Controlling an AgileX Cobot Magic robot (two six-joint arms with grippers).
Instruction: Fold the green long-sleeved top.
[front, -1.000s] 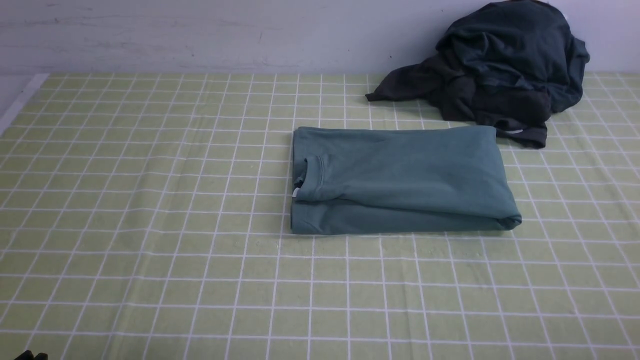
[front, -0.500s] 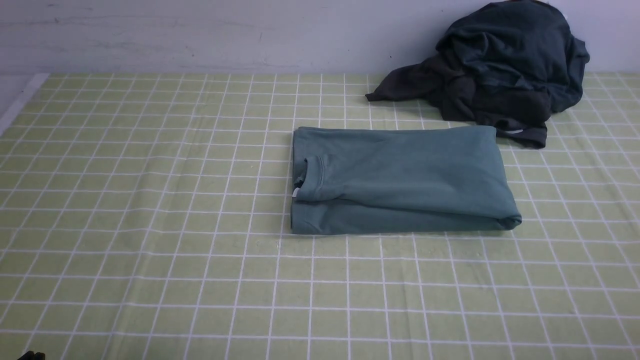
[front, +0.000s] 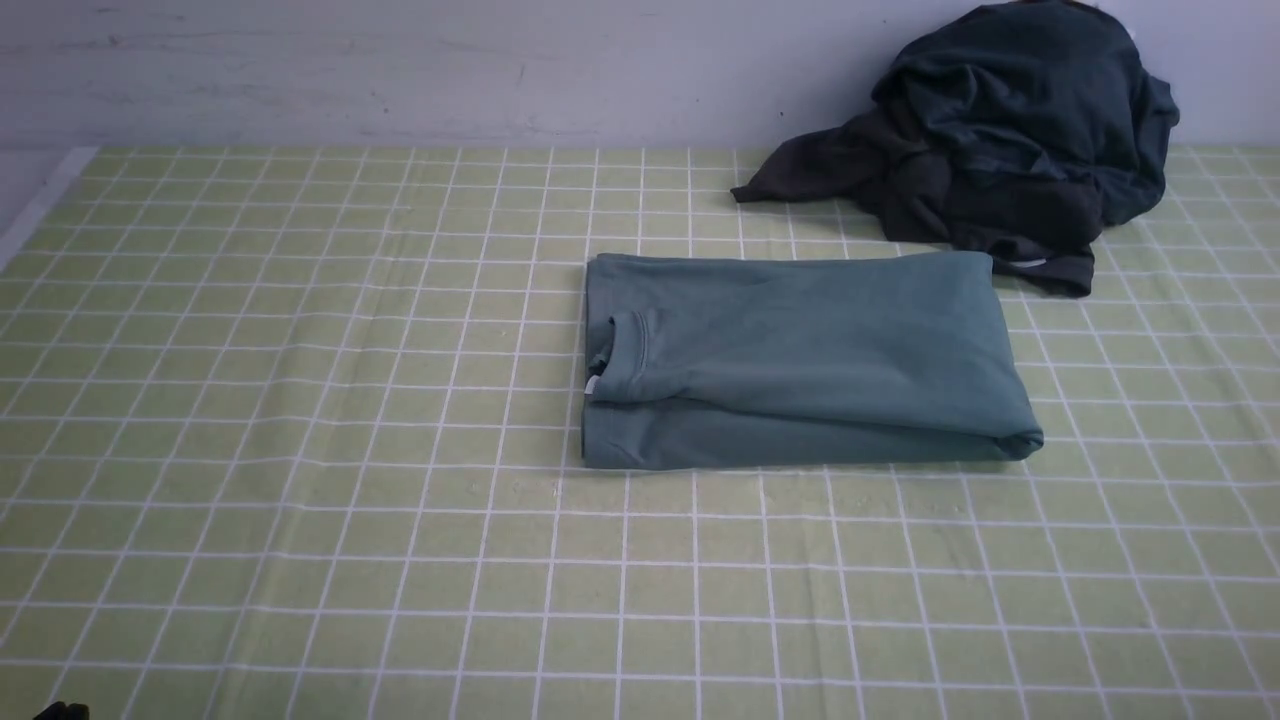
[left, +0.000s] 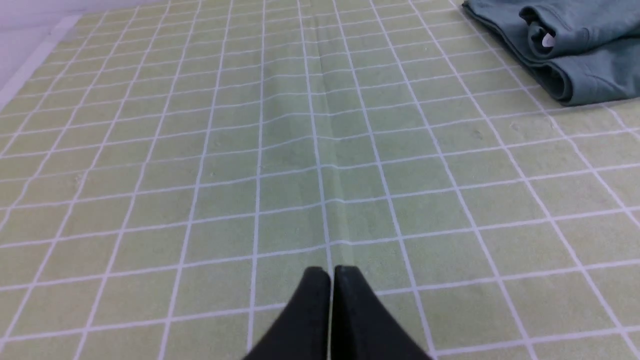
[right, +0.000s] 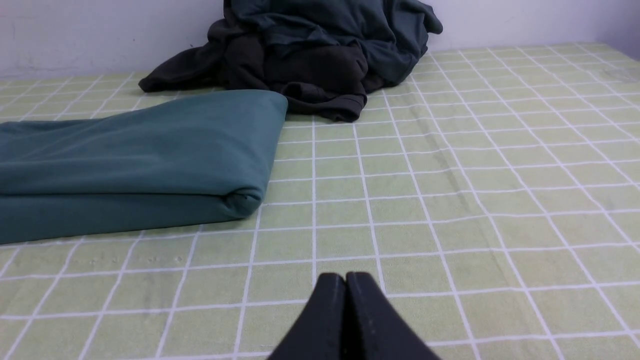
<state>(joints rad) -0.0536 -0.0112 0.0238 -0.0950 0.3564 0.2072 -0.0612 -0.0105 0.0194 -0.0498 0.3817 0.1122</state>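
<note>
**Top lies folded; both arms drawn back with claws closed**

Nearest the robot, the left gripper (left: 332, 272) is seen in its wrist view with its black jaws pressed together, nothing between them, poised over the checked green tablecloth (front: 300, 450). A second ago much the same sliver of that arm's dark tip was seen at the bottom left corner of the front view, so no withdrawal is suggested. The right gripper (right: 345, 280) is likewise closed on nothing above bare cloth.

Further out, the green long-sleeved top (front: 800, 360) is laid flat as a tidy rectangle, collar to the left, unmoved. The folding is judged complete.

Farthest, against the wall, a dark heap of clothes (front: 1000, 130) is piled, just behind the top's far right corner.
</note>
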